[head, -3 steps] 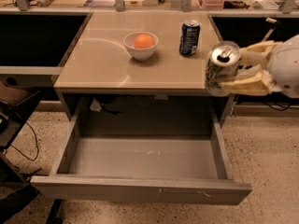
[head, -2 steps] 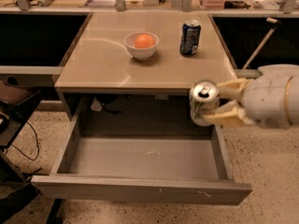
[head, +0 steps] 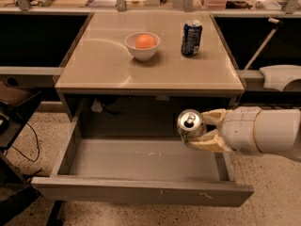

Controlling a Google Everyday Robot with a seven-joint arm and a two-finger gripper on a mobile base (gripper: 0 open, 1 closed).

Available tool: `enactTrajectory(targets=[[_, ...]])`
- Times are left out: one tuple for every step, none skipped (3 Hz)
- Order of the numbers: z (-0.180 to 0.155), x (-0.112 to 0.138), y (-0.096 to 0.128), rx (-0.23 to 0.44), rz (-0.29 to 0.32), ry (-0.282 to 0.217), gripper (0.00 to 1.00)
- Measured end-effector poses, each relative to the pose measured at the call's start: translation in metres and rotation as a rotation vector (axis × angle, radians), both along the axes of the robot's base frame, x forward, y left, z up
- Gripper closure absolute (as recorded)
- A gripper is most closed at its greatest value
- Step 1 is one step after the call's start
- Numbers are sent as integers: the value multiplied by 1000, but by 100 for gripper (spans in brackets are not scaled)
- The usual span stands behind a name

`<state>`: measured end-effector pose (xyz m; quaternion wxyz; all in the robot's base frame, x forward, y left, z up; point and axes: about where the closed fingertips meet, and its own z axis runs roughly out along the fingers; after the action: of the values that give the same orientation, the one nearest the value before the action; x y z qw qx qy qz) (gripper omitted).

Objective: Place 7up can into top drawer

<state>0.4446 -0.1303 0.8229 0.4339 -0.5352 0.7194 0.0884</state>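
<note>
The 7up can, whitish-silver with a silver top, is held tilted in my gripper, whose tan fingers close around its right side. The can hangs above the right part of the open top drawer, a wide shallow grey drawer pulled out below the table, with a bare grey floor and a flat front panel. My white arm reaches in from the right.
On the tan table stand a white bowl with an orange in it and a dark blue can. Black shelving flanks the table. A cable and dark objects lie on the floor at the left.
My gripper has carried the can from the table's right edge down and to the left, over the open drawer's right part. The drawer, bowl and blue can have not moved.
</note>
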Motion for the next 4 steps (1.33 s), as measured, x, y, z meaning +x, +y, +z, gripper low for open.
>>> enactTrajectory(targets=[[-29, 13, 2, -47, -24, -3, 100], [-107, 50, 31, -171, -46, -4, 100], [-106, 49, 30, -172, -43, -2, 100], [-120, 65, 31, -163, -3, 69, 100]])
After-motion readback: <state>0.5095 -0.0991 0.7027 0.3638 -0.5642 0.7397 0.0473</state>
